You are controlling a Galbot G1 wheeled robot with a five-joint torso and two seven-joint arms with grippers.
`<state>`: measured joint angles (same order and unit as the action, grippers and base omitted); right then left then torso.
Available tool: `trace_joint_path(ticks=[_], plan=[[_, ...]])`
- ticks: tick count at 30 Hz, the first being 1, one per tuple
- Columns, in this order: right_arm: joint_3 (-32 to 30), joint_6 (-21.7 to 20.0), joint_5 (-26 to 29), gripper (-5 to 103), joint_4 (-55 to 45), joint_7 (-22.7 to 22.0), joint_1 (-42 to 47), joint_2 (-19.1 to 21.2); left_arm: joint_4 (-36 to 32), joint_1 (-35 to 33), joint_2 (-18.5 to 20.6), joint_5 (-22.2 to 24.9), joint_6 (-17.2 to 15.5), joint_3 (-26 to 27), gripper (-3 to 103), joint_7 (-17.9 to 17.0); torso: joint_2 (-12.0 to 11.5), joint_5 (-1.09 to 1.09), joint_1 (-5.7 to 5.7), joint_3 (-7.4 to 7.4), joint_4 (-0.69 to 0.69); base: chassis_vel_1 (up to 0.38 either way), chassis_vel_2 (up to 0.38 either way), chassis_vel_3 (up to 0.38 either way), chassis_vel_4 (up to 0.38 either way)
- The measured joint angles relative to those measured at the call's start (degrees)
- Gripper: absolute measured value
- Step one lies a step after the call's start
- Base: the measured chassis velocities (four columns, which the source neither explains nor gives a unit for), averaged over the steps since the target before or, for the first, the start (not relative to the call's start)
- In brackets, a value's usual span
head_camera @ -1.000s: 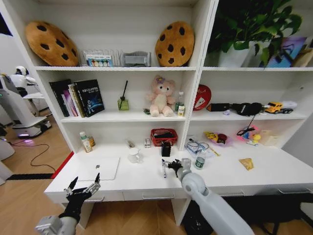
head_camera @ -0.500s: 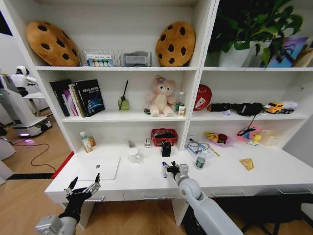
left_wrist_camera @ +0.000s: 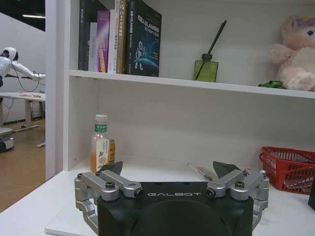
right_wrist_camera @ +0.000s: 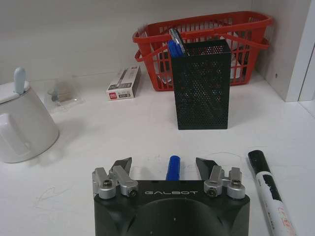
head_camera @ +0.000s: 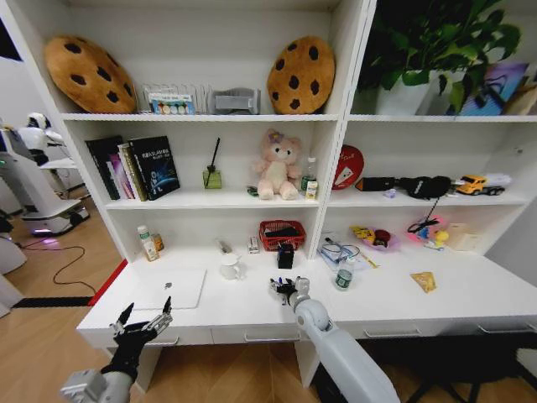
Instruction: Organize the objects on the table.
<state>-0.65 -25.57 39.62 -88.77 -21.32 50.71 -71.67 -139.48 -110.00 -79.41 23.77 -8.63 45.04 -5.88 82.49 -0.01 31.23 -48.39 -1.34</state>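
Observation:
On the white table, my right gripper hangs low and open, its fingers wide apart on either side of a blue pen lying on the tabletop. A black marker lies beside it. Beyond stands a black mesh pen holder with blue pens in it. The silver laptop lies closed at the left of the table. My left gripper is open and holds nothing, off the table's front left edge. A white-capped bottle stands at the back left.
A red basket sits behind the pen holder, a white mug and a small box to its left. Another small bottle and clutter lie on the right half. Shelf uprights and drawers border the table.
My right gripper has come down low over the table and now straddles the blue pen. The left arm has not moved.

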Motion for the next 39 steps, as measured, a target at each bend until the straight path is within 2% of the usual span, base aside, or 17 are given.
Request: trace_joint_path(ticks=[2, 4, 7, 8, 9, 11, 16, 19, 21, 22, 24, 26, 27, 28, 32, 39], plan=[[0.30, 0.00, -0.04, 77, 0.64, 0.03, -0.45, -0.05, 0.00, 0.00, 0.00, 0.00, 0.00, 0.00, 100, 0.00, 0.00, 0.00, 0.00, 0.00, 0.00, 0.000, 0.000, 0.000, 0.000], [0.85, -0.03, -0.03, 69, 1.39, 0.04, -1.15, -0.07, 0.00, 0.00, 0.00, 0.00, 0.00, 0.00, 100, 0.00, 0.00, 0.00, 0.00, 0.00, 0.00, 0.000, 0.000, 0.000, 0.000], [1.19, -0.09, 0.03, 64, 1.75, 0.02, -1.53, -0.02, 0.00, 0.00, 0.00, 0.00, 0.00, 0.00, 100, 0.00, 0.00, 0.00, 0.00, 0.00, 0.00, 0.000, 0.000, 0.000, 0.000], [1.33, -0.12, 0.05, 58, 1.89, -0.02, -1.66, 0.02, 0.00, 0.00, 0.00, 0.00, 0.00, 0.00, 100, 0.00, 0.00, 0.00, 0.00, 0.00, 0.00, 0.000, 0.000, 0.000, 0.000], [1.33, -0.12, 0.05, 58, 1.89, -0.02, -1.66, 0.02, 0.00, 0.00, 0.00, 0.00, 0.00, 0.00, 100, 0.00, 0.00, 0.00, 0.00, 0.00, 0.00, 0.000, 0.000, 0.000, 0.000], [1.53, -0.12, 0.02, 48, 2.07, -0.25, -1.68, 0.08, 0.00, 0.00, 0.00, 0.00, 0.00, 0.00, 100, 0.00, 0.00, 0.00, 0.00, 0.00, -0.01, 0.000, 0.000, 0.000, 0.000], [1.74, 0.06, -0.82, 47, 2.26, -0.46, -1.47, 0.07, 0.00, 0.00, 0.00, 0.00, 0.00, 0.00, 100, 0.00, 0.00, 0.00, -0.01, 0.01, 0.00, 0.000, 0.000, 0.000, 0.000], [1.68, 0.20, -1.34, 41, 2.45, -0.67, -1.23, -0.01, 0.00, 0.00, 0.00, 0.00, 0.00, 0.00, 100, 0.00, 0.01, -0.01, -0.01, 0.01, -0.01, 0.000, 0.000, 0.000, 0.000], [1.71, 0.39, -1.98, 30, 2.56, -0.68, -1.05, 0.00, 0.00, 0.00, 0.00, 0.00, 0.00, 0.00, 100, 0.00, 0.01, 0.00, -0.01, 0.01, -0.01, 0.000, 0.000, 0.000, 0.000], [1.71, 0.39, -1.98, 30, 2.56, -0.68, -1.05, 0.00, 0.00, 0.00, 0.00, 0.00, 0.00, 0.00, 100, 0.00, 0.01, 0.00, -0.01, 0.01, -0.01, 0.000, 0.000, 0.000, 0.000], [1.78, 0.41, -2.09, 19, 2.46, -0.66, -0.95, 0.12, 0.00, 0.00, 0.00, 0.00, 0.00, 0.00, 100, 0.00, 0.01, 0.00, 0.00, 0.01, -0.01, 0.000, 0.000, 0.000, 0.000], [1.81, 0.41, -2.08, 19, 2.33, -0.61, -0.94, 0.21, 0.00, 0.00, 0.00, 0.00, 0.00, 0.00, 100, 0.00, 0.01, 0.01, -0.01, 0.01, 0.00, 0.000, 0.000, 0.000, 0.000], [1.79, 0.43, -2.06, 11, 2.20, -0.61, -0.97, 0.30, 0.00, 0.00, 0.00, 0.00, 0.00, 0.00, 100, 0.00, 0.01, 0.00, 0.00, 0.01, 0.01, 0.000, 0.000, 0.000, 0.000], [1.77, 0.67, -2.10, 8, 2.12, -0.62, -0.97, 0.37, 0.00, 0.00, 0.00, 0.00, 0.00, 0.00, 100, 0.00, 0.01, 0.01, -0.01, 0.01, 0.00, 0.000, 0.000, 0.000, 0.000], [1.76, 2.48, -3.11, 8, 1.46, -0.18, -0.84, 0.84, 0.00, 0.00, 0.00, 0.00, 0.00, 0.00, 100, 0.00, 0.00, 0.03, 0.00, -0.01, 0.01, 0.000, 0.000, 0.000, 0.000], [-1.31, 8.58, -6.80, 7, -5.80, 5.37, -4.68, 4.05, 0.00, 0.00, 0.00, 0.00, 0.00, 0.00, 100, 0.00, 0.01, -0.01, -0.01, 0.00, -0.01, 0.000, 0.000, 0.000, 0.000]])
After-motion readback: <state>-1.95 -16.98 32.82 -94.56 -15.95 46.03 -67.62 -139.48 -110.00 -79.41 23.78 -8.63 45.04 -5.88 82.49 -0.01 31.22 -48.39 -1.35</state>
